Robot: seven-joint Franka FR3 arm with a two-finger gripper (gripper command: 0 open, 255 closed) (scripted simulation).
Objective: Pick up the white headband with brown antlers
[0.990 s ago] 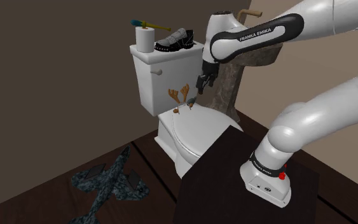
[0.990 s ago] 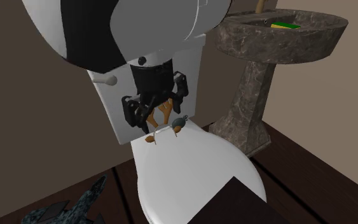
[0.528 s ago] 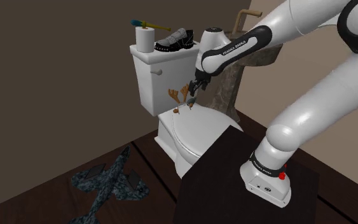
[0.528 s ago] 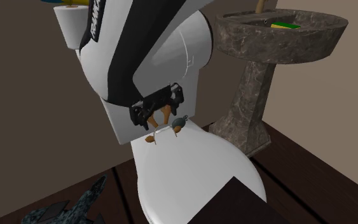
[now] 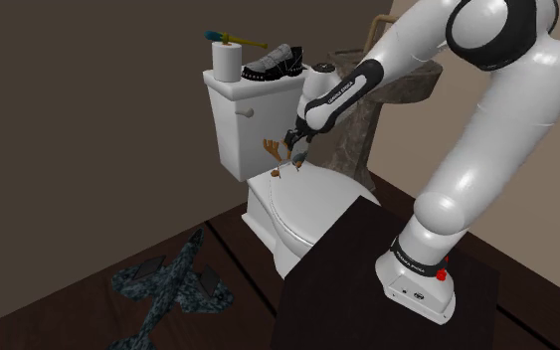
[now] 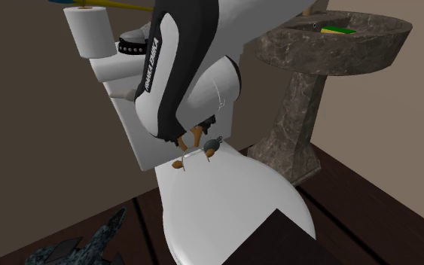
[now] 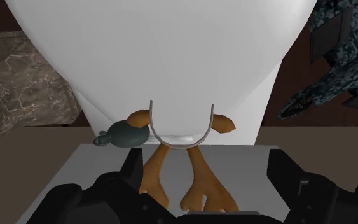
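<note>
The headband point(image 7: 181, 139) is a thin white arc with two brown antlers point(image 7: 199, 184) and small brown ear tabs. It lies at the back of the white toilet lid point(image 5: 312, 204), just in front of the tank point(image 5: 243, 124). In the shoulder view my gripper point(image 5: 295, 151) hangs right over the headband point(image 5: 280, 163). Seen from the wrist, my gripper point(image 7: 205, 160) is open, with the antlers between its fingers point(image 7: 133, 167) and untouched. In the second exterior view the arm covers most of the hand above the headband point(image 6: 193, 153).
A small dark grey figure point(image 7: 123, 135) lies against the headband's side. A paper roll point(image 5: 228, 62), a shoe point(image 5: 273, 66) and a blue-yellow tool point(image 5: 232, 40) sit on the tank. A stone pedestal sink point(image 6: 308, 113) stands close beside the toilet. A camouflage toy plane point(image 5: 168, 288) lies on the floor.
The arm's elbow swung up and back while the hand came down and toward the shoulder view's left, closing in on the antlers. The fingers stay apart; the headband has not moved.
</note>
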